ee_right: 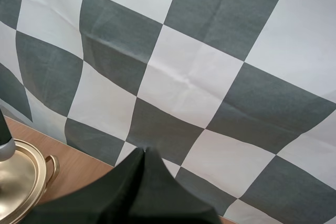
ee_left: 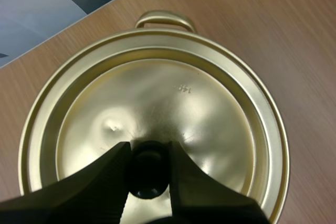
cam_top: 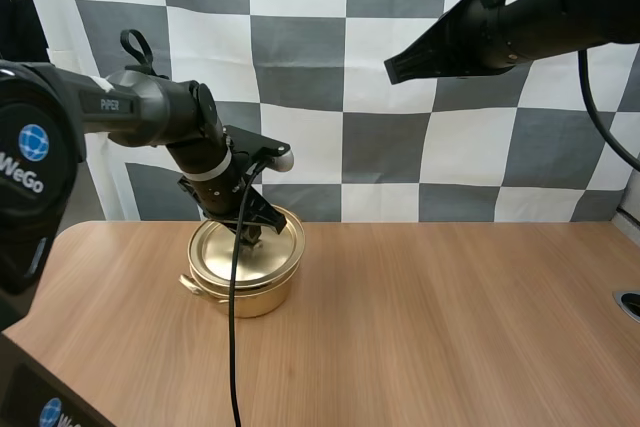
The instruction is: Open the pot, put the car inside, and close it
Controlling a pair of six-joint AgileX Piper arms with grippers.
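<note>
Left arm (cam_top: 150, 107), marked "PiPER", angles forward and down. The left gripper (ee_left: 148, 150) pinches the black round knob (ee_left: 148, 179) of the gold metal lid (ee_left: 157, 93), which is held just above the round gold pot (cam_top: 245, 297) at the left of the wooden table (cam_top: 450, 327). Right gripper (cam_top: 396, 69) raised beyond, fingers pressed into 1 wedge.

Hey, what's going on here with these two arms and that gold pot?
The left arm is working on the gold pot standing on the wooden table. Its jaws are closed on the black knob in the middle of the lid, which is held just above the pot. The right arm hangs high above the table, its jaws shut on nothing.
</note>
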